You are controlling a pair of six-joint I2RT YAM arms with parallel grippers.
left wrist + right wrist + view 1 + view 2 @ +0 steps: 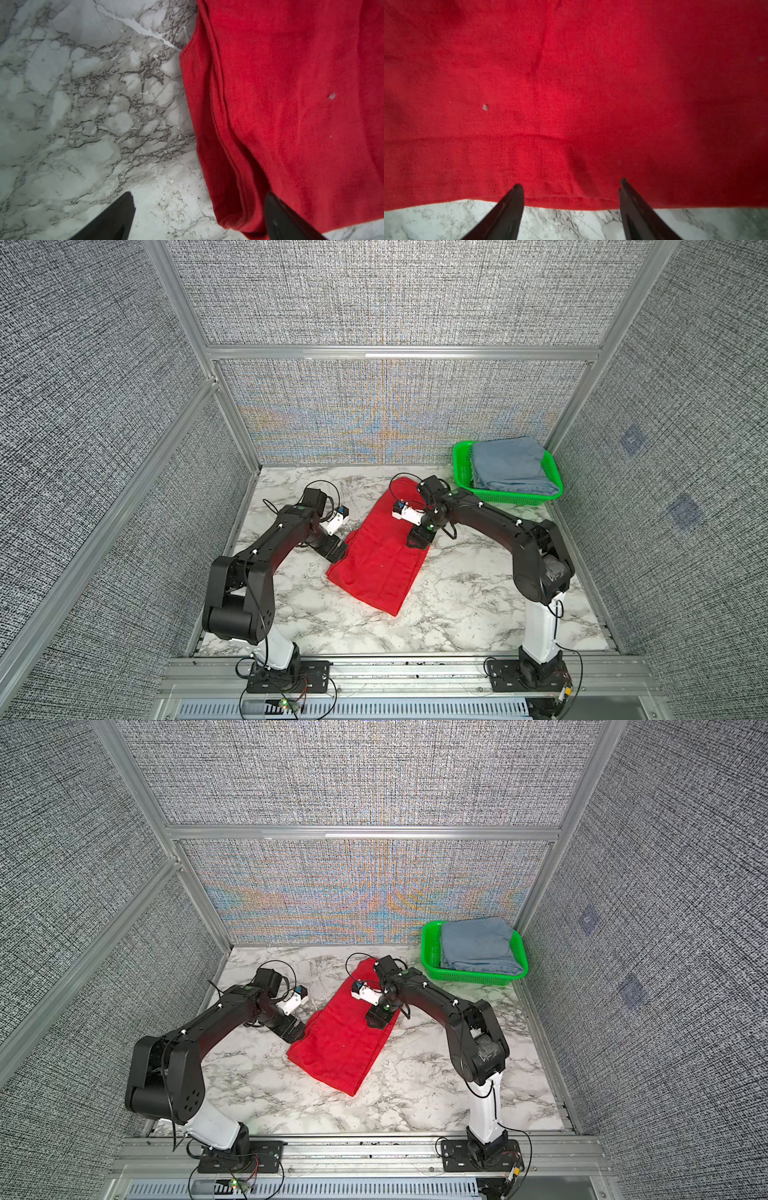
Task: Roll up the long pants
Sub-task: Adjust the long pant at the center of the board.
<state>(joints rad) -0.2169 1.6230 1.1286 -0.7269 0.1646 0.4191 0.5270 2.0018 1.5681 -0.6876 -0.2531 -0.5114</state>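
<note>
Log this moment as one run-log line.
long pants: flat, unrolled | left gripper: open, straddling pants edge | right gripper: open, at pants edge | blue-grey garment: in green basket

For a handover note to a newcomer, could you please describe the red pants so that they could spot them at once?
Near the middle of the marble table, a long flat cloth lies slantwise: those are the pants. They are bright red and lie straight on the table, unlike the folded blue-grey garment in the green basket at the far right corner.
</note>
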